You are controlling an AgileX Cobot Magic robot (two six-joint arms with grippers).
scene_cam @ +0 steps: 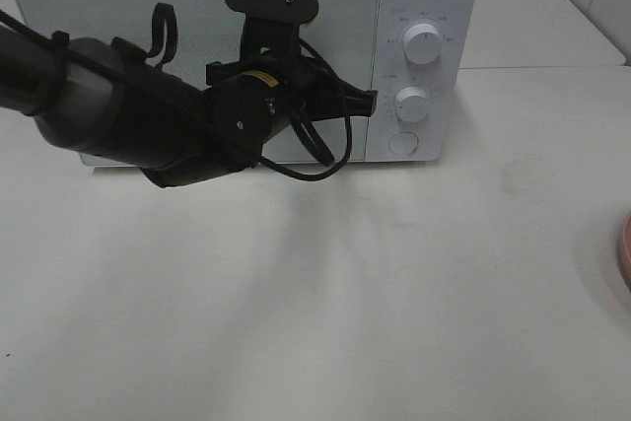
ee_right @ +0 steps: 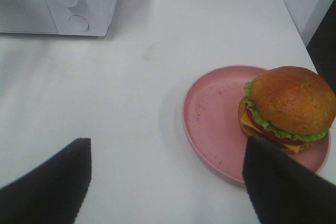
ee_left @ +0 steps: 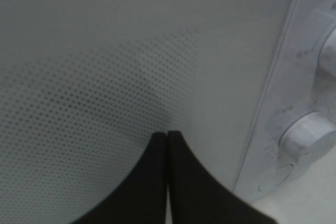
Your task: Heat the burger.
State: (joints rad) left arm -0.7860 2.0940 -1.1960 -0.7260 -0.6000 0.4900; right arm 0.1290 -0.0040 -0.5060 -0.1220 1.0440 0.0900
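The left claw [ee_left: 167, 136] is pressing together at the microwave door [scene_cam: 197, 7] — the right claw [ee_right: 167, 153] is spreading wide over the burger [ee_right: 287, 108] sitting on its plate [ee_right: 210, 114].

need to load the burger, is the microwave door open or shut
Shut. The microwave door sits flush with the control panel, and the left gripper, fingers together, is at the door's right edge.

We see a white microwave [scene_cam: 246, 46] whose pale grey door [ee_left: 105, 77] carries a fine dotted mesh pattern, with white dials [scene_cam: 422, 46] beside it. On the white table [ee_right: 136, 103], a pink plate [ee_right: 215, 124] holds the burger [ee_right: 286, 108]: golden-brown bun, green lettuce, yellow cheese, red tomato. We note both the left gripper [ee_left: 167, 140] and right gripper [ee_right: 165, 182] are black.
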